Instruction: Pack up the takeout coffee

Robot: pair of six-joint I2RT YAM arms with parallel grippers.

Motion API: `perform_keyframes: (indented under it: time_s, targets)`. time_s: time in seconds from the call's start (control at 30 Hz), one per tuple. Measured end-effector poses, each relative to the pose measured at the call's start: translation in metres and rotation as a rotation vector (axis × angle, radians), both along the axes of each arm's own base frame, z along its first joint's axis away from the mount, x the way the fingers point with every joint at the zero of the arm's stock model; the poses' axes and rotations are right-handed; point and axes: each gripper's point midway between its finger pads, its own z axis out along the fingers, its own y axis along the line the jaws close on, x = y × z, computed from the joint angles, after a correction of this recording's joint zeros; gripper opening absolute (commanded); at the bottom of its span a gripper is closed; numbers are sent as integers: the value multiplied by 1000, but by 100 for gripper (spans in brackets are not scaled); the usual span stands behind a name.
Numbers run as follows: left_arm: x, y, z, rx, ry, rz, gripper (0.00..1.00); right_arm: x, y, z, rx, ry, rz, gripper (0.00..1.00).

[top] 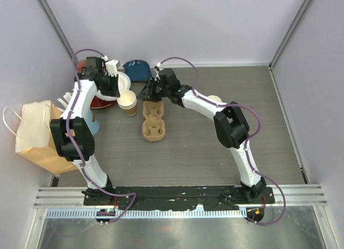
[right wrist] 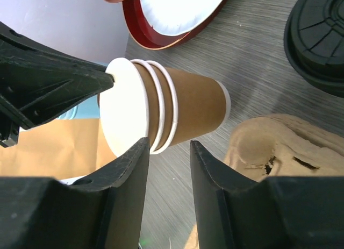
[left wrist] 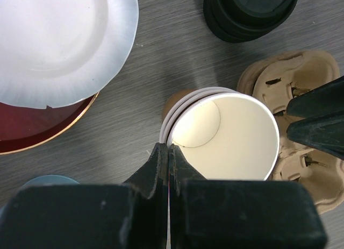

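Paper cups, nested and lidless, stand far-left on worktop beside empty cardboard carrier. Left end effector pinched on top cup's rim; right end effector open, empty. Black lids apart; nothing packed yet.

Stacked lidless cups beside cardboard carrier
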Motion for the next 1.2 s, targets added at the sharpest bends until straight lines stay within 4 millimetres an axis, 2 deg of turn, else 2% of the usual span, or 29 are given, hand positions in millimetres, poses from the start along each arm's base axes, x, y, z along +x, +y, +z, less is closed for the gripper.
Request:
perform_keyframes:
  time_s: [0.17,0.63,0.87,0.93,1.0,1.13,1.2]
  targets:
    - [0,0,0,-1,0,0,0,-4,7,-1,16,17,9,39]
    - [-2,-2,-4,-14,9,-6,0,-5,15,-27,1,62,15,38]
    - [-3,-2,-1,-15,8,-7,0,-4,16,-30,0,68,12,39]
    - [-2,-1,6,-7,-6,-6,0,-4,15,-31,-6,66,13,39]
    - [1,1,22,5,-40,-1,0,-4,14,-32,-17,56,13,40]
    - [8,4,64,22,-143,5,0,-5,8,-29,-62,28,6,43]
    - [8,4,92,24,-206,5,0,-6,2,-19,-86,1,5,47]
